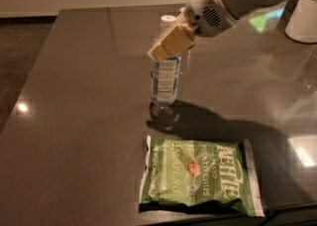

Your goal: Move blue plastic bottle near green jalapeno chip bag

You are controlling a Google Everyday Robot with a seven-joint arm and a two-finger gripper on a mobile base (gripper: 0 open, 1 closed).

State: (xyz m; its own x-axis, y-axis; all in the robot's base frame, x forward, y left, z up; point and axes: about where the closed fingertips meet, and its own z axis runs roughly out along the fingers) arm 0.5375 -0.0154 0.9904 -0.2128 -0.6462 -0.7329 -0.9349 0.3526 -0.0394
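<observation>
Camera view: the gripper (169, 46), reaching in from the upper right, pinches the blue plastic bottle (165, 80) just below its white cap; the bottle stands upright just behind the green jalapeno chip bag (199, 178), which lies flat at the near edge of the dark table (74, 121); a white container (303, 21) sits far behind the bag, to the right.

**Kettle lettering on the bag; bottle label unreadable**

The green jalapeno chip bag (198, 178), by the near edge of the table (74, 96), carries white "KETTLE", "JALAPENO" and "POTATO CHIPS", all running sideways. Label print on the blue plastic bottle (165, 79) is too small to read. The gripper (171, 45) clasps its shoulder, mid-table.
</observation>
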